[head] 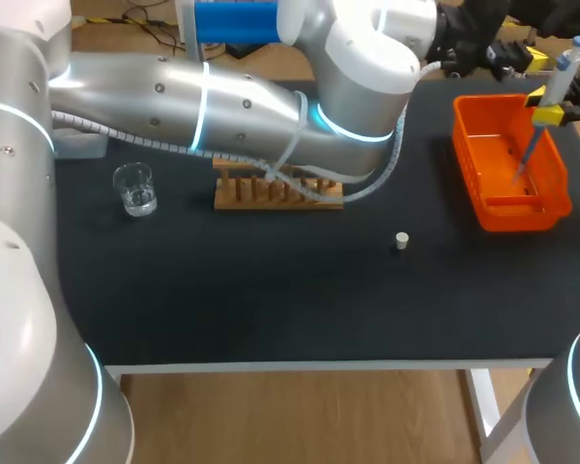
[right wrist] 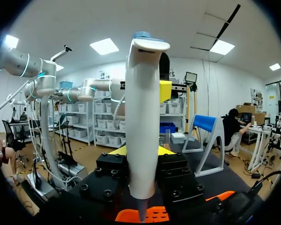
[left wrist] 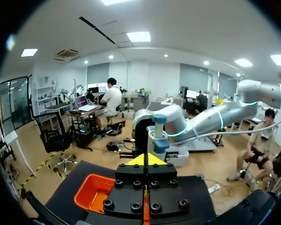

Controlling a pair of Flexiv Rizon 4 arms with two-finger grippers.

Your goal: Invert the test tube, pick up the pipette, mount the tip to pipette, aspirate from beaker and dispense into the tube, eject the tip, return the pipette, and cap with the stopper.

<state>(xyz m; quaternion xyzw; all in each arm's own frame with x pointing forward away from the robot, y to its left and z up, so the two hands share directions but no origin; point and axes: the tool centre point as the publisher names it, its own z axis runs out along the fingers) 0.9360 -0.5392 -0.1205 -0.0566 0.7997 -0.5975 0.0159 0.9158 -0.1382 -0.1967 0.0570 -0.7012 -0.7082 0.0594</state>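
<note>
My right gripper [head: 549, 114] is shut on the white pipette [head: 564, 72], holding it upright over the orange bin [head: 561, 184] at the table's back right. Its thin lower end points down into the bin. In the right wrist view the pipette [right wrist: 143, 117] stands between my yellow-tipped fingers [right wrist: 119, 151]. My left gripper [left wrist: 147, 159] is shut on nothing, high at the back, facing the pipette [left wrist: 158, 136] and the bin [left wrist: 96, 192]. The glass beaker [head: 135, 188] stands at the left. The white stopper [head: 401, 241] lies mid-table. No test tube shows.
A wooden rack [head: 275, 191] stands behind the table's middle, partly covered by my left arm [head: 222, 97], which stretches across the back with its cables hanging over the rack. The black tabletop [head: 271, 300] runs to a front edge near me.
</note>
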